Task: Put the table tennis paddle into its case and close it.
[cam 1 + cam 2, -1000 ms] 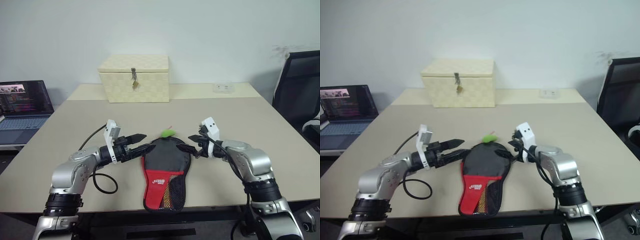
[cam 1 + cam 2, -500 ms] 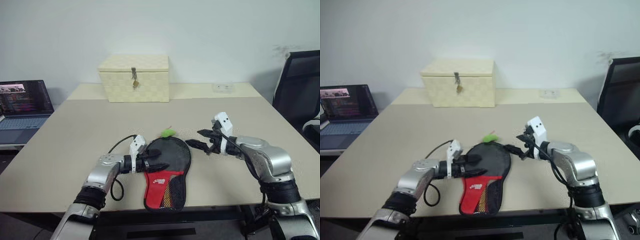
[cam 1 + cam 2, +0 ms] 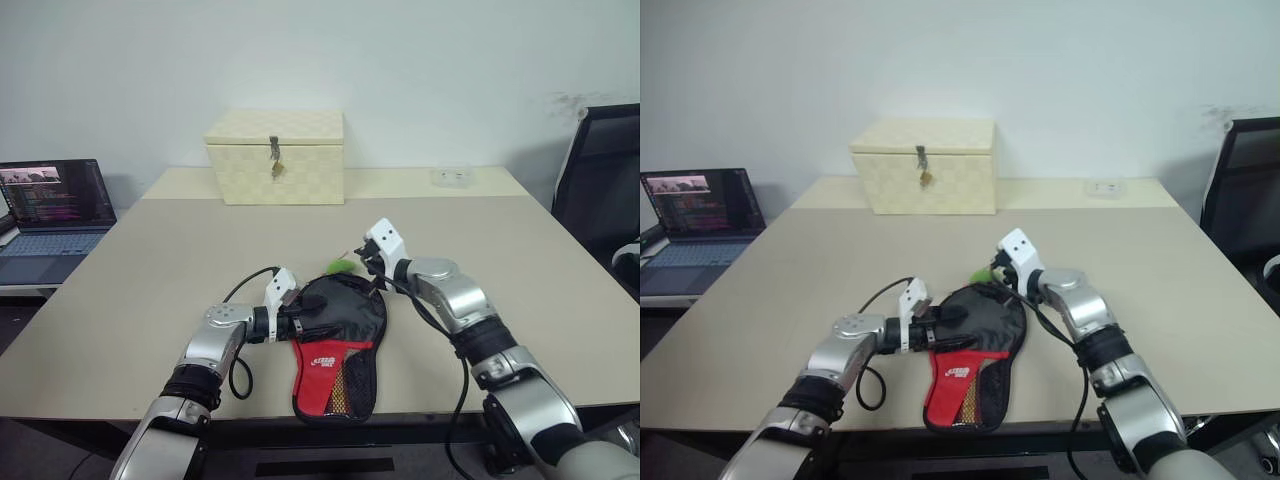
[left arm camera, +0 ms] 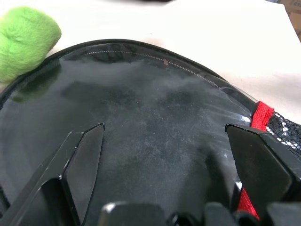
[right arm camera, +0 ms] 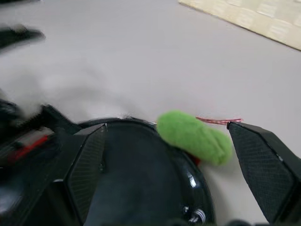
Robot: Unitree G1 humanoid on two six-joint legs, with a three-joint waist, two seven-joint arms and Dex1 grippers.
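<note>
- The right claw [image 3: 364, 262] has swung in from the case's right side to its far rim, beside a green tuft [image 5: 194, 135].
- The left claw [image 3: 308, 318], low at the case's left edge, has barely shifted.
- Both claws gape wide, holding nothing.
- The case [image 3: 340, 340] lies flat near the tabletop [image 3: 150, 270] front edge.

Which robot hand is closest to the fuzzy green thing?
The right gripper: the green pom-pom lies just ahead between its open fingers. The left gripper sits over the case, further away.
</note>
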